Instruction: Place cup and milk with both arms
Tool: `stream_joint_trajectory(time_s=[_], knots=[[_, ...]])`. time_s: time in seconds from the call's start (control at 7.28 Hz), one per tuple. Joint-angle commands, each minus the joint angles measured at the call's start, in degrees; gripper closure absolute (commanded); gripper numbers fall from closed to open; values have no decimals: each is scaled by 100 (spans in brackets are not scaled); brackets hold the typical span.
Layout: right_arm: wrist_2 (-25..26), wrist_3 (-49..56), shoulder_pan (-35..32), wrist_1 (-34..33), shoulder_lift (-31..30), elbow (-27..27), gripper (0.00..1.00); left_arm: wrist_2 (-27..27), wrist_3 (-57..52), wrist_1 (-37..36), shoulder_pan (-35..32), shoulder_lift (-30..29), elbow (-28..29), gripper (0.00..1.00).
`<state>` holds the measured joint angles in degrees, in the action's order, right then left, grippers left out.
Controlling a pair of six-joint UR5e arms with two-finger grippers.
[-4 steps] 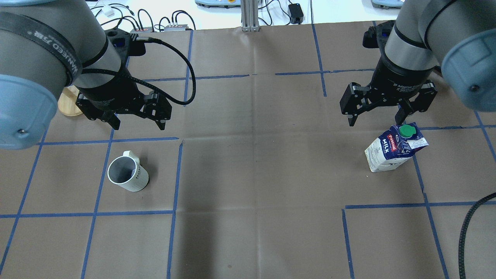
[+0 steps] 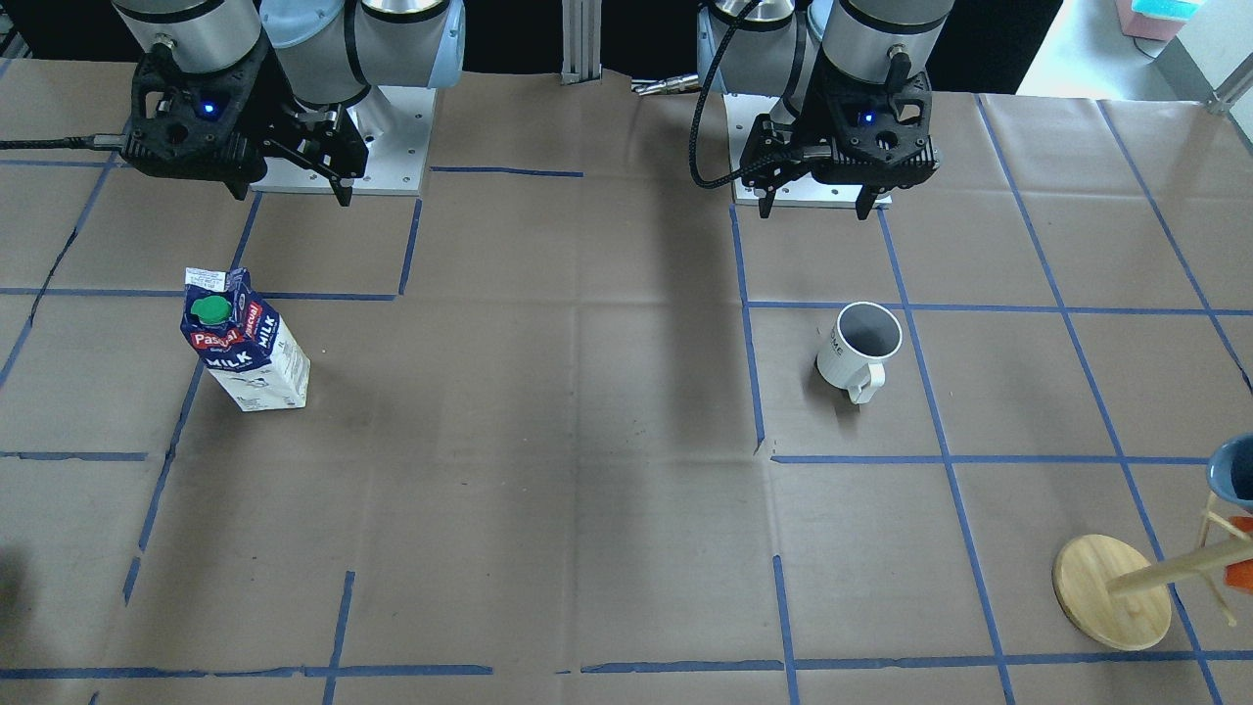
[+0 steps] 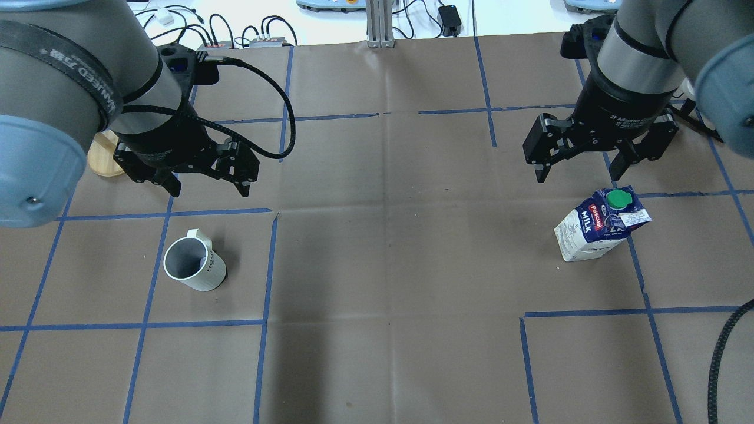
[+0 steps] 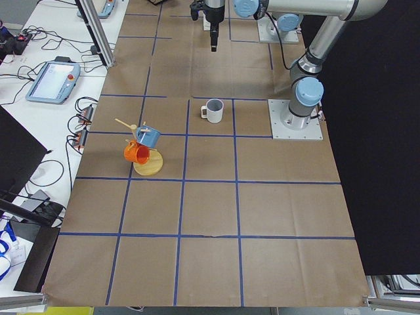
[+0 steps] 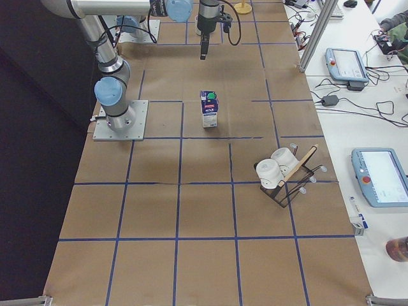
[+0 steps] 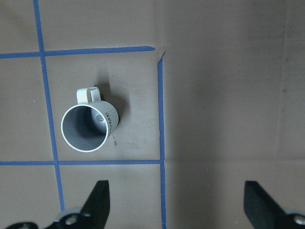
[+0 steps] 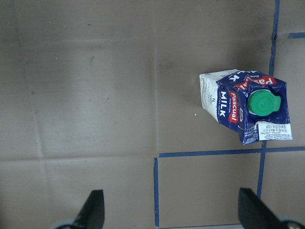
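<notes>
The white cup stands upright on the brown paper, dark grey inside, handle towards the far side. It also shows in the front view and the left wrist view. My left gripper is open and empty, above and beyond the cup; its fingertips frame the bottom of the wrist view. The milk is a blue and white carton with a green cap, standing upright. My right gripper is open and empty, just beyond the carton and apart from it.
A wooden mug stand with an orange and a blue cup stands at the robot's far left. A rack with white cups stands at the right end. Blue tape lines grid the paper. Cables lie along the far edge.
My right gripper has barely moved. My left gripper has not moved. Cup and carton have not moved.
</notes>
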<state>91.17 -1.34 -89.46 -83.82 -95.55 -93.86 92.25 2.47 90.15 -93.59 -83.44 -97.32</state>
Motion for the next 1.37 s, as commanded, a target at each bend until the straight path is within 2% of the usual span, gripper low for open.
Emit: stream_joint_trajectory(time_s=[0.0,0.41,0.69,0.96,1.24], knots=[[-3,11,-45,33,-51,114,0,-22,-1,3,25,-6,-6,0],[-3,2,-54,42,-43,87,0,-23,-10,3,43,-23,-6,0],[-55,-7,-54,-20,-34,52,0,-31,-544,46,61,-15,-6,1],[-46,-16,-54,-20,-34,43,0,-40,-546,55,61,-6,-6,1],[-29,-16,-54,-11,-25,43,0,-23,-608,-5,113,38,-259,1]])
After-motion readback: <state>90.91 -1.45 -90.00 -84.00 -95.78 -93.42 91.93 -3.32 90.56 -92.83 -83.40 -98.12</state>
